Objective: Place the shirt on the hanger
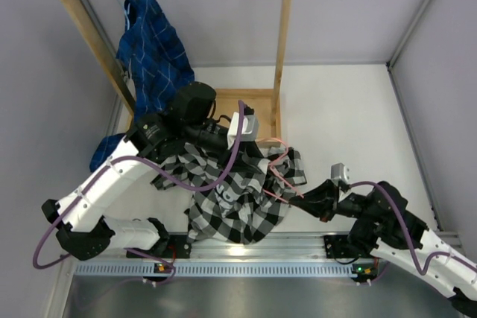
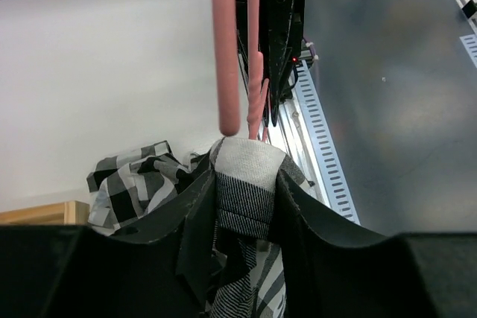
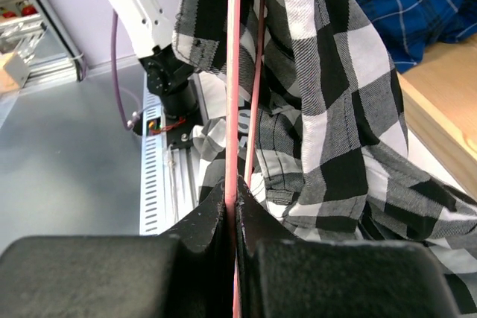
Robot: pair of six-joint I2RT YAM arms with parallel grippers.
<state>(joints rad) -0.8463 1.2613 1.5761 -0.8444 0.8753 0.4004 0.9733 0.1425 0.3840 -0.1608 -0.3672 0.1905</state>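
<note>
Shirt lies heaped on the desk, partly over the hanger. Left claw is half closed, pinching a fabric fold; right claw is clamped tight on the hanger's wire. Best draw the fold along that wire slowly, holding the hanger steady.

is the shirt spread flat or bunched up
Bunched up: the shirt lies crumpled in folds, one fold pinched in the left gripper.

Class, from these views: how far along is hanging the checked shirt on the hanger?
Done: right gripper clamps the hanger wire. In hand: left gripper pinches a fold of the shirt near the hook. Left: the shirt lies bunched, not spread over the hanger.
</note>
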